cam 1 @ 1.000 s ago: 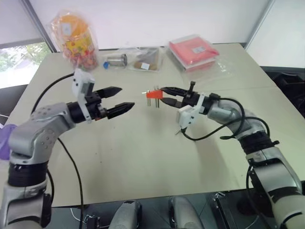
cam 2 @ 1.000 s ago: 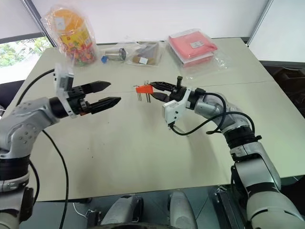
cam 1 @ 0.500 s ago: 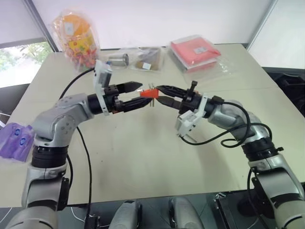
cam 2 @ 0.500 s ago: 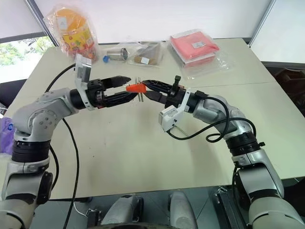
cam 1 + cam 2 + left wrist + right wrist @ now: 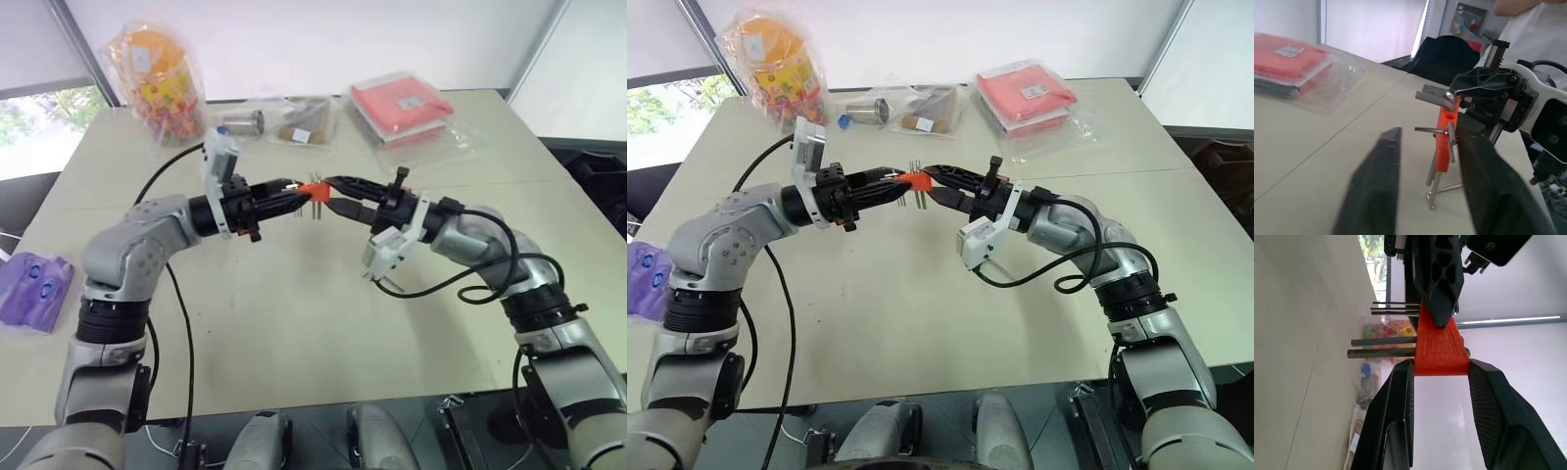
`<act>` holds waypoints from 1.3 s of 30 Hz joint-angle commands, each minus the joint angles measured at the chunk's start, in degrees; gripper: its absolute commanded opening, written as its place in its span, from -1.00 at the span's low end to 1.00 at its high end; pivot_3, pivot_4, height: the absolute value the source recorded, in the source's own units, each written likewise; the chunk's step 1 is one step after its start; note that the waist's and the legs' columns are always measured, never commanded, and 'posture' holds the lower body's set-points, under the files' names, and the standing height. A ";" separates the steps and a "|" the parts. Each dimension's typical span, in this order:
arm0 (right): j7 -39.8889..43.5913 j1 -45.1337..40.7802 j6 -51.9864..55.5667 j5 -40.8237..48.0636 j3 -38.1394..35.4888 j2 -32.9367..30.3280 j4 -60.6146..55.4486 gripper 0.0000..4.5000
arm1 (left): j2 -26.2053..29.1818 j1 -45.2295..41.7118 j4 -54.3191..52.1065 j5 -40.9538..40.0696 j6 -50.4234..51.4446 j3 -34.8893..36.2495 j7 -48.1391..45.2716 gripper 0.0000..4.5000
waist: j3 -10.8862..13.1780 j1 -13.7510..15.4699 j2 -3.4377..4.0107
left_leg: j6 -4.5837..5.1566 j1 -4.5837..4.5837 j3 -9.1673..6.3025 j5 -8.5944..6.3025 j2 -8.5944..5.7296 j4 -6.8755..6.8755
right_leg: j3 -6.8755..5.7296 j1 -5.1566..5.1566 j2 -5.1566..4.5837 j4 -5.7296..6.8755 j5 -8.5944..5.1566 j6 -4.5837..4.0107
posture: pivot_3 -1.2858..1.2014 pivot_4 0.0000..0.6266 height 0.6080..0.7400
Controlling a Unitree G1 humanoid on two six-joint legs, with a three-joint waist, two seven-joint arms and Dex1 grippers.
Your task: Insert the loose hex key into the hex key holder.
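Note:
The hex key holder (image 5: 313, 190) is a small red-orange block held above the table, with short grey keys (image 5: 1383, 346) sticking out of one side. My right gripper (image 5: 331, 193) is shut on it, one finger on each narrow edge (image 5: 1400, 396). My left gripper (image 5: 291, 188) comes in level from the other side and is closing on the holder's far end. One of its fingertips (image 5: 1439, 293) lies on the block's flat face. The loose hex key is in view.
Along the beige table's (image 5: 294, 323) far edge stand a bagged snack jar (image 5: 157, 78), small clear packets (image 5: 284, 122) and a red packet in clear plastic (image 5: 402, 106). A purple packet (image 5: 34, 289) lies on the table's left side. A person in a white top (image 5: 1528, 24) stands beyond.
My left gripper swung right from open air to the holder, straddled it with open fingers, and is now closing on its end. The right gripper kept hold of the holder, nearly still.

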 commanded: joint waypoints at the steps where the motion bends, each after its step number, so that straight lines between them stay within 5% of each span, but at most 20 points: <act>1: -0.32 -0.09 -1.07 1.46 -0.69 -0.56 -1.93 -0.55 | 0.01 -1.02 -0.39 0.65 -1.17 1.07 0.71 -0.98 | 0.00 0.00 0.00 | 0.00 0.00 0.00 0.00 0.00 0.00 | 0.00 0.00 0.00 0.00 0.00 0.00 | 0.03 -0.52 1.00; 12: 1.21 0.69 -0.81 3.05 -0.21 -0.51 -3.32 -0.55 | -1.03 -1.37 -0.12 1.26 -1.40 0.39 0.51 -0.98 | 0.00 0.01 0.00 | 0.00 0.00 0.00 0.00 0.00 0.00 | 0.00 0.00 0.00 0.00 0.00 0.00 | 0.03 -0.52 1.00; 19: 2.39 0.84 -0.52 4.31 -0.07 -0.73 -1.83 0.99 | -1.03 -1.57 -0.51 2.95 -3.10 -0.03 0.11 -1.00 | 0.00 0.02 0.00 | 0.00 0.00 0.00 0.00 0.00 0.01 | 0.00 0.00 0.00 0.00 0.00 0.00 | 0.03 -0.52 1.00; 22: 7.37 1.94 3.64 10.09 -0.46 -2.02 1.28 0.99 | -0.15 -0.67 -2.23 5.35 -5.61 -0.52 0.21 -1.00 | 0.00 0.10 0.00 | 0.00 0.00 0.00 0.00 0.00 0.02 | 0.00 0.00 0.00 0.00 0.00 0.00 | 0.03 -0.52 1.00; 26: 22.63 4.89 31.63 28.94 -4.13 -2.04 -2.40 0.99 | 0.15 1.65 -5.46 7.43 -8.59 0.21 1.93 -1.00 | 0.01 0.24 -0.01 | 0.01 0.00 -0.01 0.00 0.00 0.04 | 0.00 0.07 -0.02 -0.03 0.00 0.00 | 0.03 -0.52 1.00; 32: 37.46 7.20 72.87 39.71 -4.37 -9.97 -15.41 0.99 | -1.31 5.98 -9.82 8.58 -11.83 1.79 6.86 -1.00 | 0.01 0.42 0.01 | 0.06 -0.03 -0.06 -0.03 0.01 0.05 | 0.00 0.05 -0.06 -0.03 0.00 0.00 | 0.03 -0.52 1.00; 39: 39.86 12.01 89.79 40.10 -1.24 -14.70 -24.99 0.99 | -1.72 8.80 -13.20 8.24 -11.90 2.27 10.33 -1.00 | 0.01 0.53 0.01 | 0.34 -0.07 -0.08 -0.19 0.00 0.08 | -0.04 0.04 -0.22 -0.04 0.00 0.00 | 0.03 -0.52 1.00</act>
